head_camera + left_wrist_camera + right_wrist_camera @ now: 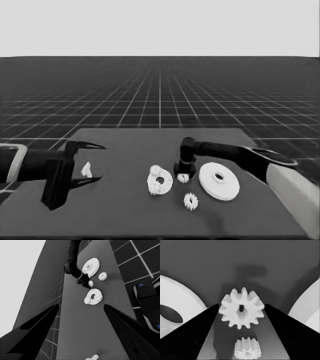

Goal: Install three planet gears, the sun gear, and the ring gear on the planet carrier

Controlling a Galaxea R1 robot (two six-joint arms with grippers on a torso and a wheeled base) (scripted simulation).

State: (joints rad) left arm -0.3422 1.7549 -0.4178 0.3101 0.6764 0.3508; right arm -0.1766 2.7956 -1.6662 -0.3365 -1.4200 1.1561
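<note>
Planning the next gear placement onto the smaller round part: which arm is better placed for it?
Right. The right gripper already straddles a gear, between the smaller round part and the larger round part. The left gripper waits at the table's left end, near only the thin white piece.

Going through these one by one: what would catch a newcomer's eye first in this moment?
The right gripper, down at mid-table between the smaller round part and the larger round part, with a small gear between its fingers. Next, the smaller round part already carries two gears, and one more gear lies loose nearer the front edge. The left gripper waits at the table's left end beside a thin white piece.
</note>
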